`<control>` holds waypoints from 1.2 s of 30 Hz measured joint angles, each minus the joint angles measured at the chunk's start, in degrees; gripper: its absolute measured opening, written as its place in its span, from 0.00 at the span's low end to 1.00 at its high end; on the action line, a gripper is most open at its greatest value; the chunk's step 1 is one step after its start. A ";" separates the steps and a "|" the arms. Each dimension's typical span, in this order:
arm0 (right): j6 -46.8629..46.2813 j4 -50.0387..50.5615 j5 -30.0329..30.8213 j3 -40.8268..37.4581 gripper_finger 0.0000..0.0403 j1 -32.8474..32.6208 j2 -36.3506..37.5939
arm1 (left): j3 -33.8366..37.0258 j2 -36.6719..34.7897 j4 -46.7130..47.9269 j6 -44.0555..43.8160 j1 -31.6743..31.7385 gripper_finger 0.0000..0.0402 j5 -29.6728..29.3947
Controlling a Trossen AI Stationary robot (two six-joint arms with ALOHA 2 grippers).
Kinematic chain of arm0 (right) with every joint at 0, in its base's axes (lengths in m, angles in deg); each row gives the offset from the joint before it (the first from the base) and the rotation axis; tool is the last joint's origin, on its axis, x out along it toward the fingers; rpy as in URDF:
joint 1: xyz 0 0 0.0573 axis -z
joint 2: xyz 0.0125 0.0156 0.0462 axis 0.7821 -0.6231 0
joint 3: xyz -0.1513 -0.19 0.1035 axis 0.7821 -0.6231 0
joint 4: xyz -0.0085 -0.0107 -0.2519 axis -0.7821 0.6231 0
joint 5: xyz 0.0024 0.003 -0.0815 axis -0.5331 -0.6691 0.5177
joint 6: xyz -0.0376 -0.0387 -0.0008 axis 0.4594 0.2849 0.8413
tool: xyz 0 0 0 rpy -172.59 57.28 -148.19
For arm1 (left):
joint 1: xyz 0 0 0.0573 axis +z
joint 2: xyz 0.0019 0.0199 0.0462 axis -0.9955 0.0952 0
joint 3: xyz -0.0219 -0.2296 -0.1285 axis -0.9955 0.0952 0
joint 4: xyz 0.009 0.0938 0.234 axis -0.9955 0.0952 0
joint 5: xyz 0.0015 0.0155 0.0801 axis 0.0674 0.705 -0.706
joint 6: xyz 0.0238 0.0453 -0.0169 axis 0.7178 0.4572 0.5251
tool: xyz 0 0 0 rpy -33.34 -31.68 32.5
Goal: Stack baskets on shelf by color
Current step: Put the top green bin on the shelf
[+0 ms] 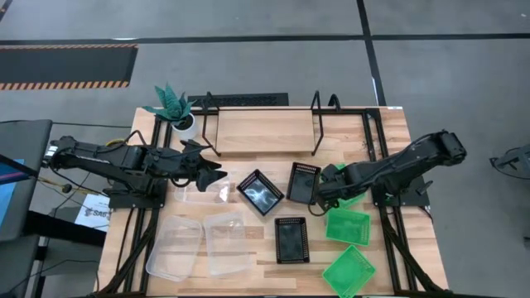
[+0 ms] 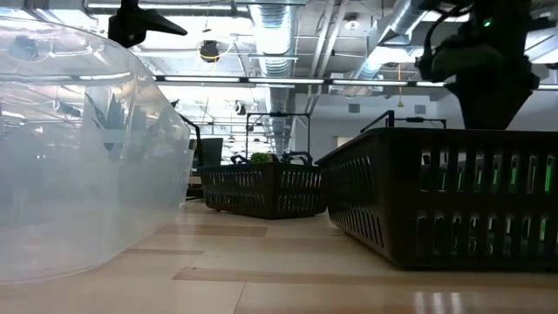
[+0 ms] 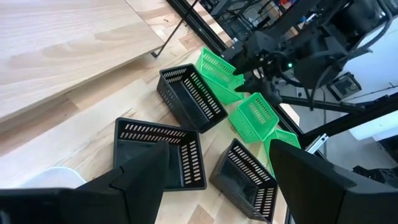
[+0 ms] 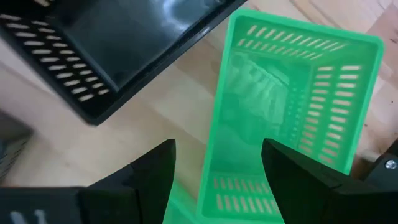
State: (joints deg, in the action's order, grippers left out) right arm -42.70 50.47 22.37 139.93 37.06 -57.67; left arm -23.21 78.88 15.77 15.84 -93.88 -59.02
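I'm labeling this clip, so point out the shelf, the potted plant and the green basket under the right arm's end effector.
shelf [image 1: 263,132]: high view, bare middle of its wood plank top.
potted plant [image 1: 171,103]: high view, its teal leaves.
green basket [image 4: 280,118]: right wrist view, inner floor of the basket.

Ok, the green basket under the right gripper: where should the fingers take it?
Probably a long side wall of the green basket, from straight above. It sits upright and open-topped, and the open right gripper hovers over its rim, so one finger inside and one outside suits.
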 joint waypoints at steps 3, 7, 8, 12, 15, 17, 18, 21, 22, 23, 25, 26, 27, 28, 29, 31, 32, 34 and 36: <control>0.90 -4.77 -0.91 -2.72 0.66 0.91 0.11 | 0.00 0.00 0.00 0.00 0.00 0.66 -0.03; -0.52 -11.25 -2.81 -8.65 0.66 1.45 1.70 | 0.00 0.00 0.02 0.00 0.00 0.66 -0.03; -1.11 -11.88 -2.89 -9.88 0.66 1.47 2.07 | 0.00 0.00 0.02 0.02 0.00 0.66 -0.03; -1.55 -13.96 -2.95 -12.66 0.66 1.86 3.23 | 0.00 0.00 0.02 0.02 0.00 0.66 -0.03; -1.56 -13.99 -3.00 -13.09 0.66 1.82 3.15 | 0.00 0.00 0.00 0.00 0.00 0.66 -0.03; -1.71 -14.37 -3.06 -13.45 0.65 1.82 3.13 | 0.00 0.00 0.02 -0.02 0.00 0.66 -0.03; -1.73 -14.63 -3.06 -13.64 0.63 1.82 3.13 | 0.00 0.00 0.01 -0.03 0.00 0.66 -0.03; -2.64 -14.74 -3.06 -14.38 0.56 1.82 3.13 | 0.00 0.00 0.02 -0.04 0.00 0.66 -0.03; -2.89 -14.68 -3.12 -14.60 0.53 1.82 3.13 | 0.00 0.00 0.00 -0.07 0.00 0.66 -0.03; -3.27 -14.71 -3.40 -14.78 0.49 1.82 3.13 | 0.00 0.00 0.00 -0.07 0.00 0.66 -0.03; -3.69 -14.65 -4.34 -15.30 0.41 1.82 3.11 | 0.00 0.00 0.02 -0.07 0.00 0.66 -0.03; -3.69 -14.52 -4.52 -15.40 0.36 1.82 3.09 | 0.00 0.00 0.00 -0.07 0.00 0.66 -0.03; -3.71 -14.46 -4.69 -15.41 0.31 1.82 3.09 | 0.00 0.00 0.01 -0.07 0.00 0.66 -0.03; -3.76 -14.30 -4.75 -15.41 0.26 1.82 3.09 | 0.00 0.00 0.02 -0.09 0.00 0.66 -0.03; -3.82 -14.27 -4.77 -15.43 0.22 1.82 3.09 | 0.00 0.00 0.02 -0.09 0.00 0.66 -0.08; -4.83 -14.23 -4.76 -15.43 0.12 1.82 3.09 | 0.00 0.00 0.02 -0.09 0.00 0.66 -0.25; -5.40 -14.23 -4.74 -15.42 0.07 1.82 3.11 | 0.00 0.00 0.02 -0.11 0.00 0.66 -0.28; -5.78 -14.05 -4.74 -15.36 0.03 1.82 3.17 | 0.00 0.00 0.00 -0.12 0.00 0.66 -0.28; -6.71 -13.11 -4.71 -14.83 0.04 1.82 3.22 | 0.00 0.00 0.02 -0.13 0.00 0.66 -0.28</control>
State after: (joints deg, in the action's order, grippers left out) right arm -49.41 37.36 17.67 125.09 38.88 -54.46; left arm -23.21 78.88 15.79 15.71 -93.88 -59.29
